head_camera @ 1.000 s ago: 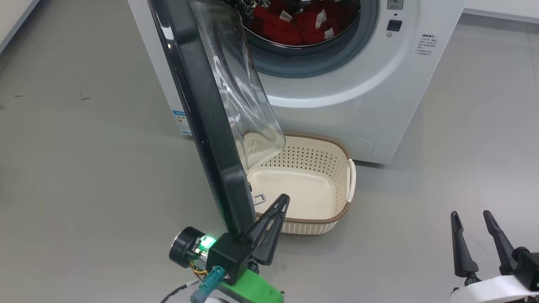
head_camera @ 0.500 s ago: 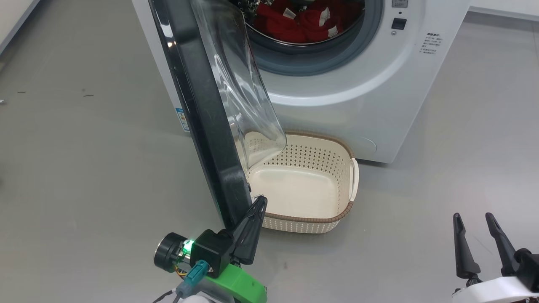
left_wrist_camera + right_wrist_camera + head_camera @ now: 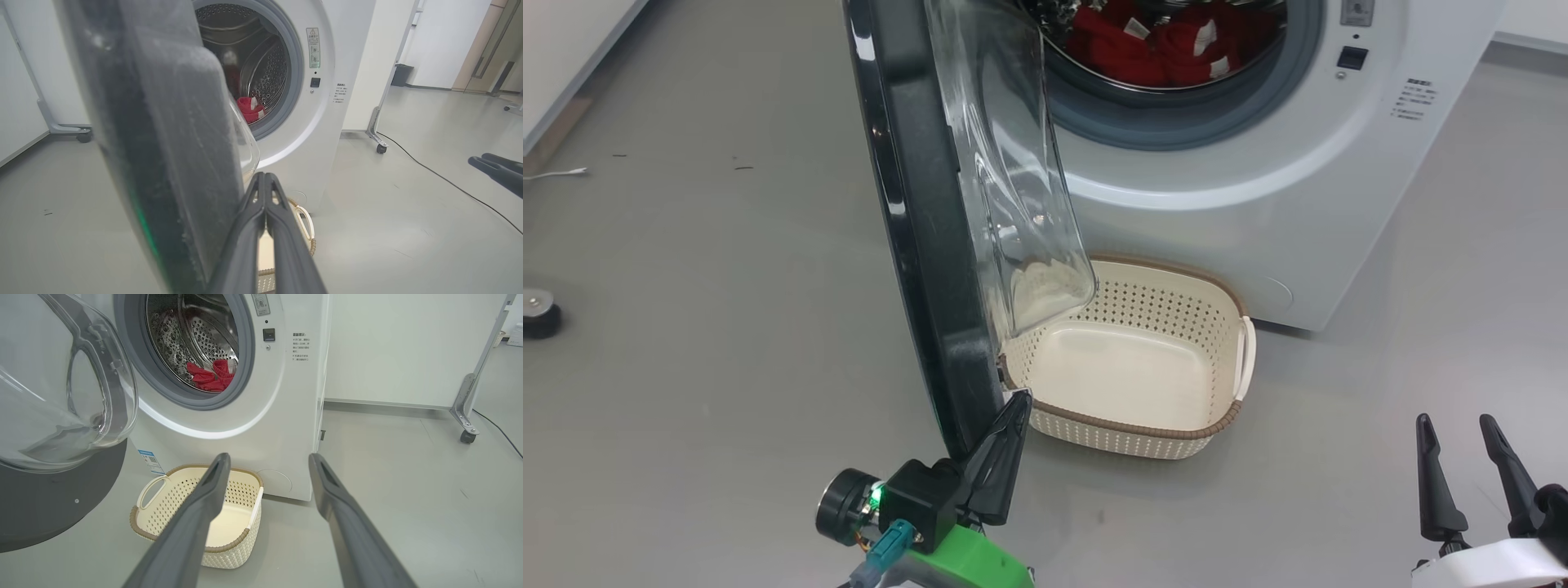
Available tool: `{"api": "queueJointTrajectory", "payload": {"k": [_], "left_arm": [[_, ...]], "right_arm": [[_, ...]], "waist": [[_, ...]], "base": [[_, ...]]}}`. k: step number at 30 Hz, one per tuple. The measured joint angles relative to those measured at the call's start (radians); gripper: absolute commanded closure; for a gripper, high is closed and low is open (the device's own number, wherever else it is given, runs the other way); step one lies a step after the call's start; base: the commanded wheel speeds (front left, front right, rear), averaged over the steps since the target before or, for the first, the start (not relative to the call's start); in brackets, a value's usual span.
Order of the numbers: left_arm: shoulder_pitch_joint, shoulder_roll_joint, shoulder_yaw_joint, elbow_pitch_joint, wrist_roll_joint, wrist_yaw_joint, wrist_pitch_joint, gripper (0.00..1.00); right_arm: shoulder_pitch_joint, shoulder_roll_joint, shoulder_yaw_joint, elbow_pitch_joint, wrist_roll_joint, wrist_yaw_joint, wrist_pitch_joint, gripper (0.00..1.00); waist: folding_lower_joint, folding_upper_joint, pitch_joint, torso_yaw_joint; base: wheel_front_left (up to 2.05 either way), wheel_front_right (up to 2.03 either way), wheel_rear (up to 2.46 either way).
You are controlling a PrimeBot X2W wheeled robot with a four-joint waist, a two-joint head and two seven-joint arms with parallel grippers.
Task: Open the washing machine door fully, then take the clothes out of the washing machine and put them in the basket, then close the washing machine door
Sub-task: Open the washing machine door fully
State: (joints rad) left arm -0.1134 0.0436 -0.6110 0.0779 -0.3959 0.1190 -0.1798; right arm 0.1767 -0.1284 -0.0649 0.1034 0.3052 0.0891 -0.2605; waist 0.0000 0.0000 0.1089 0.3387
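One washing machine (image 3: 1258,204) stands with its single door (image 3: 915,204) open, red clothes (image 3: 1152,53) heaped inside, one basket (image 3: 1143,425) on the floor (image 3: 727,327) before it. Left end effector (image 3: 1021,400), pinched shut and empty, sits at the door's lower edge; right end effector (image 3: 1455,420) gapes empty.

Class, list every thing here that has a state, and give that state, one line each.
washing machine door: open, swung outward.
washing machine: drum loaded.
clothes: in the drum.
basket: upright, empty.
left gripper: shut, tip at the door's edge.
right gripper: open, holding nothing.
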Motion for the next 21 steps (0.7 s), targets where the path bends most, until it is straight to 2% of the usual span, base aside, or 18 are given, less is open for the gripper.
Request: {"api": "queueJointTrajectory", "payload": {"k": [8, 15, 21], "left_arm": [[0.024, 0.000, 0.034, -0.008, -0.005, 0.000, -0.025, 1.00], [0.045, -0.001, 0.100, -0.003, -0.002, 0.000, -0.040, 1.00], [0.075, 0.000, 0.171, 0.013, 0.000, 0.000, -0.051, 1.00]], "right_arm": [[0.007, 0.000, -0.012, -0.001, -0.006, 0.002, 0.000, 0.00], [0.006, 0.001, -0.012, -0.002, -0.009, 0.007, 0.000, 0.00], [0.006, 0.002, 0.001, -0.001, -0.019, 0.012, 0.000, 0.00]], "waist": [[0.0000, 0.0000, 0.005, 0.053], [0.0000, 0.0000, 0.014, 0.095], [0.0000, 0.0000, 0.020, 0.102]], "base": [[0.00, 0.00, 0.00], [0.00, 0.00, 0.00], [0.00, 0.00, 0.00]]}}
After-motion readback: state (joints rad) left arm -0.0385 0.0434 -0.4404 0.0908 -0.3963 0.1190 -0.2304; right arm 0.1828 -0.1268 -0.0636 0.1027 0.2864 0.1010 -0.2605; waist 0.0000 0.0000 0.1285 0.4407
